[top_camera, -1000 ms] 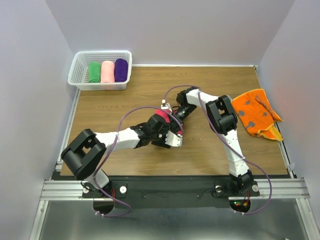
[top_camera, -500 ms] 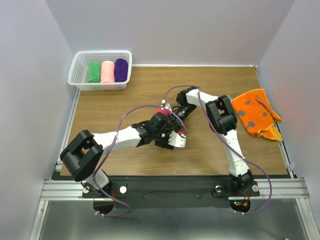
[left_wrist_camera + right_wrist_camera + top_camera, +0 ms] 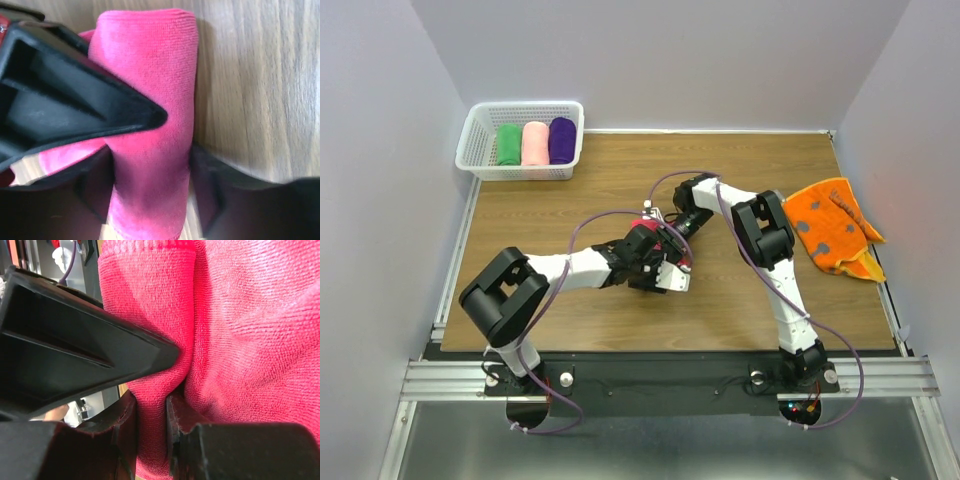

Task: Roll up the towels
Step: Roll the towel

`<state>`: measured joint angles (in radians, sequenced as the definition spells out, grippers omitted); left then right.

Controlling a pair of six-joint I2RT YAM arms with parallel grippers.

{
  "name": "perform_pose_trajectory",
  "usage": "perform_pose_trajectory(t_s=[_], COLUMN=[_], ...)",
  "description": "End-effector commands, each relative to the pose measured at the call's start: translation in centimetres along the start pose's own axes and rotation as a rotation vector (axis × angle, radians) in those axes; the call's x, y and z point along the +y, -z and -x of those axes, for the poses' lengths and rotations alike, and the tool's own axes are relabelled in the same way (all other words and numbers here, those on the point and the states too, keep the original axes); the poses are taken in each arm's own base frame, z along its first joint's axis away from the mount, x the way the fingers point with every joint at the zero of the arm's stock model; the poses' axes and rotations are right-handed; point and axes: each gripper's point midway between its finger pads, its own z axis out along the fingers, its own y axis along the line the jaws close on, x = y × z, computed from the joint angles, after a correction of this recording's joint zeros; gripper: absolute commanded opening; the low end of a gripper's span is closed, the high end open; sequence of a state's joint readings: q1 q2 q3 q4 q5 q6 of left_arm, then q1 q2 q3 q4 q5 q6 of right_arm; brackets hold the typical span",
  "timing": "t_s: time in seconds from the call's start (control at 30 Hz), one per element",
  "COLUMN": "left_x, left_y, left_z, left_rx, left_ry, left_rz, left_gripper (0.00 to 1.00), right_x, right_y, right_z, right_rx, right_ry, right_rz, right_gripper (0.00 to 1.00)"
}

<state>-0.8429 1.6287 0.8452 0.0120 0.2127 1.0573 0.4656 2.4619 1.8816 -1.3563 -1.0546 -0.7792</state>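
Now that, over the bench [image 3: 550, 210], the left arm [image 3: 582, 267] has folded inward, the pink towel [image 3: 643, 236] lies mid-bench, rolled. The right tool [image 3: 160, 385] pinches a fold; the left tool [image 3: 165, 150] straddles it, grip uncertain. Roll nearly finished, I judge.

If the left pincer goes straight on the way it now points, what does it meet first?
The hot-pink towel: the roll lies between the fingers of the left pincer, directly ahead. Past it comes the wooden table, probably close, though depth is unclear.
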Motion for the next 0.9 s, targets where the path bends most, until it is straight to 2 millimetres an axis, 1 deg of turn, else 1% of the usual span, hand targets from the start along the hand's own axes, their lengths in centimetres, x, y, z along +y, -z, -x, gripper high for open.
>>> perform_pose_trajectory(t_s=[0.0,0.03,0.07,0.1,0.13,0.17,0.23,0.27,0.3,0.33,0.37,0.4,0.43,0.47,0.5,0.53,0.57,0.6,0.63,0.67,0.7,0.73,0.77,0.8,0.83,0.87], left_x=[-2.1,-1.9,-2.1,-2.8,-3.3,-3.5,-4.4,-4.7,-5.6,-5.7,-6.0,-6.8,-6.6,-6.6,-7.2,-6.6,-6.5,-7.5,-6.5,-6.3,-7.3,-6.9,-5.5,-5.3,-6.2,-5.3], left_y=[-1.2,-1.3,-1.4,-1.4,-1.4,-1.4,-1.2,-1.0,-0.9,-0.9,-0.8,-0.8,-0.8,-0.7,-0.6,-0.6,-0.6,-0.4,-0.5,-0.6,-0.6,-0.7,-0.9,-1.1,-1.3,-2.1], left_z=[-0.3,-0.1,-0.2,-0.6,-0.7,-0.8,-1.2,-1.2,-1.3,-1.2,-1.2,-1.4,-1.2,-1.2,-1.3,-0.8,-0.7,-1.3,-0.8,-1.0,-1.4,-1.7,-1.3,-1.4,-1.8,-2.1], left_rx=[-0.006,-0.014,-0.017,-0.011,-0.006,-0.003,0.007,0.010,0.015,0.016,0.021,0.034,0.033,0.033,0.031,0.020,0.016,0.027,0.014,0.011,0.024,0.024,0.008,0.009,0.026,0.026], left_ry=[0.049,0.075,0.092,0.111,0.119,0.120,0.132,0.135,0.152,0.159,0.169,0.196,0.203,0.216,0.241,0.261,0.280,0.335,0.346,0.368,0.405,0.428,0.427,0.440,0.477,0.495], left_rz=[-0.144,-0.156,-0.177,-0.218,-0.238,-0.248,-0.281,-0.297,-0.339,-0.352,-0.369,-0.404,-0.410,-0.418,-0.452,-0.458,-0.477,-0.547,-0.551,-0.570,-0.633,-0.642,-0.630,-0.645,-0.701,-0.708], left_gripper=[0.55,0.47,0.43,0.38,0.38,0.33,0.30,0.29,0.29,0.28,0.28,0.28,0.28,0.28,0.28,0.29,0.29,0.29,0.31,0.32,0.32,0.33,0.35,0.35,0.36,0.36], right_x=[-2.8,-2.7,-2.7,-2.7,-2.6,-2.5,-2.6,-2.7,-2.7,-3.0,-3.0,-2.5,-2.7,-2.4,-2.1,-1.8,-1.3,0.2,0.5,1.2,1.8,4.8,3.9,4.6,5.4,6.8], right_y=[0.3,0.9,1.3,2.3,2.5,4.0,5.8,7.8,9.0,10.7,11.9,13.8,15.5,16.8,18.0,20.2,21.5,23.2,24.9,25.9,26.5,28.1,27.3,27.5,27.4,26.6], right_z=[-1.5,-0.8,-0.3,0.3,0.8,2.2,3.4,4.5,5.3,5.8,6.3,7.7,8.0,8.5,8.9,9.1,9.2,9.5,8.6,8.1,7.8,7.5,5.3,4.6,3.9,2.5], right_rx=[0.083,0.070,0.059,0.038,0.031,-0.008,-0.045,-0.080,-0.104,-0.136,-0.162,-0.202,-0.236,-0.263,-0.289,-0.331,-0.358,-0.406,-0.443,-0.466,-0.490,-0.521,-0.509,-0.500,-0.489,-0.482], right_ry=[0.027,0.044,0.048,0.058,0.065,0.085,0.109,0.130,0.144,0.147,0.146,0.190,0.177,0.193,0.205,0.216,0.225,0.250,0.233,0.240,0.255,0.311,0.267,0.299,0.321,0.341], right_rz=[-0.090,-0.105,-0.117,-0.137,-0.145,-0.174,-0.214,-0.259,-0.285,-0.315,-0.336,-0.378,-0.402,-0.426,-0.446,-0.479,-0.494,-0.510,-0.521,-0.529,-0.532,-0.580,-0.569,-0.614,-0.636,-0.660], right_gripper=[0.23,0.26,0.33,0.36,0.40,0.46,0.50,0.56,0.62,0.65,0.74,0.76,0.84,0.86,0.86,0.87,0.87,0.88,0.89,0.89,0.90,0.91,0.91,0.91,0.92,1.00])
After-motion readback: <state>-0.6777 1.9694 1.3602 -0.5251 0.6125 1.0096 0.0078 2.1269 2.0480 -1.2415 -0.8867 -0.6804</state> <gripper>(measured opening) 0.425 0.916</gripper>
